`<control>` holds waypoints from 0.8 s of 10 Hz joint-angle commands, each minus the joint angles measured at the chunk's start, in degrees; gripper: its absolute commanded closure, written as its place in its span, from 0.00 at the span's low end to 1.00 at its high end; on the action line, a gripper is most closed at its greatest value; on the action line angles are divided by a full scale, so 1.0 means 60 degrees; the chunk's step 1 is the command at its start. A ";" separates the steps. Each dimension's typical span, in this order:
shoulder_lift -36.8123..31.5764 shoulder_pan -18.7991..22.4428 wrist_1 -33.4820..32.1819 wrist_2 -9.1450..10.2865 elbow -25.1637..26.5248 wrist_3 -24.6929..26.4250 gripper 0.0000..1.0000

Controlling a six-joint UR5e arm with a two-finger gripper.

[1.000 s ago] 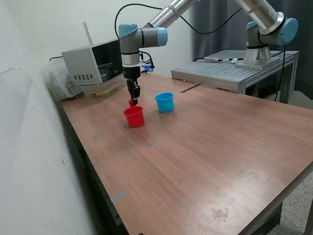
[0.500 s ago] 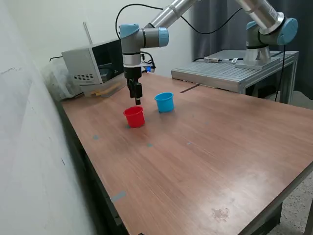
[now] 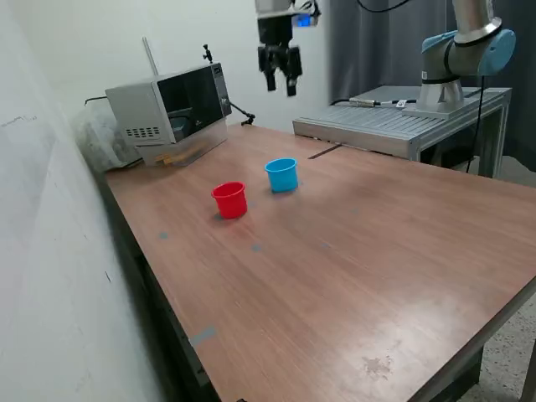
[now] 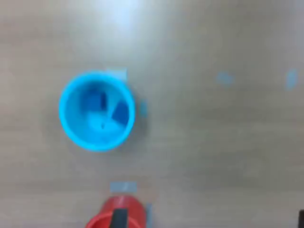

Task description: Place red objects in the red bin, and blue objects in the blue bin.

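Note:
The red bin and the light-blue bin stand upright side by side on the brown table. My gripper hangs high above them, open and empty. In the wrist view the blue bin holds two dark-blue cubes. Only the outer side and part of the rim of the red bin show there, partly behind one dark fingertip. No red cubes are in view, and the inside of the red bin is hidden. No cube lies loose on the table.
A grey microwave-like box stands at the back on the exterior view's left. A metal platform with the arm's base is at the back right. A wall runs along the left.
One second ago the gripper held a red cube just above the red bin. It let the cube go, then rose high and moved toward the exterior view's right.

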 commanded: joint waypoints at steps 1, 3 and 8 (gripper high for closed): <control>-0.2435 0.0277 0.2562 0.0000 0.0108 0.0096 0.00; -0.3536 0.0509 0.3838 0.0000 0.0253 0.0096 0.00; -0.5004 0.1228 0.4716 0.0103 0.1673 0.0197 0.00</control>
